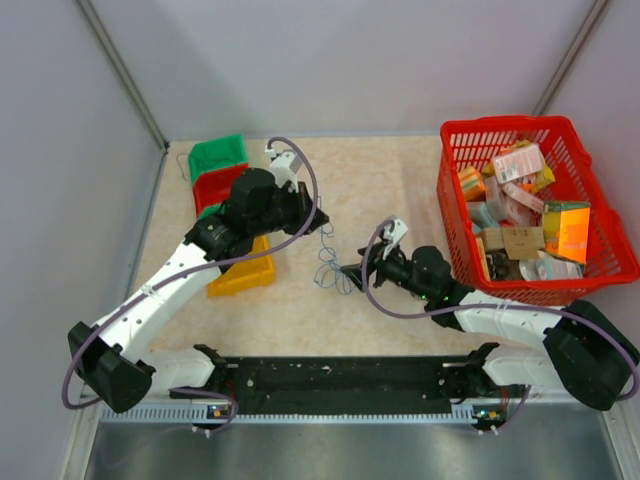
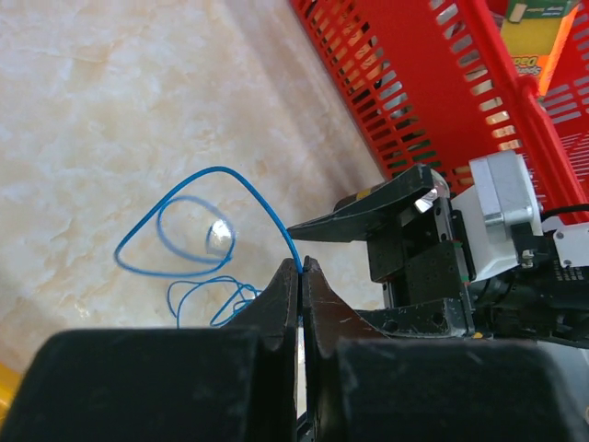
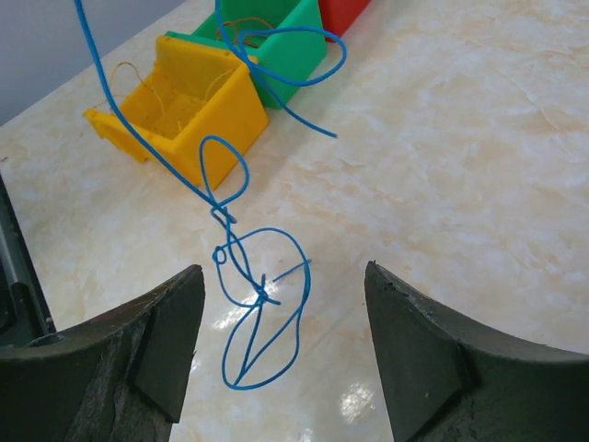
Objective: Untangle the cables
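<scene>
The cables [image 1: 330,265] are a thin blue tangle between the two grippers at the table's middle. My left gripper [image 2: 301,263] is shut on one blue strand, which rises from its tips into a loop [image 2: 198,226] above the table. In the top view the left gripper [image 1: 319,223] hangs just above the tangle. My right gripper [image 3: 283,272] is open, and a knotted part of the blue cables [image 3: 262,295] hangs between and beyond its fingers without touching them. Seen from above, the right gripper [image 1: 352,270] points left at the tangle. No other cable colours show in the tangle.
Green [image 1: 218,155], red [image 1: 213,187] and yellow [image 1: 240,277] bins stand at the left under the left arm; thin wires lie in the yellow bin [image 3: 184,92]. A red basket [image 1: 610,262] full of packets stands at the right, close behind the right gripper [image 2: 368,216].
</scene>
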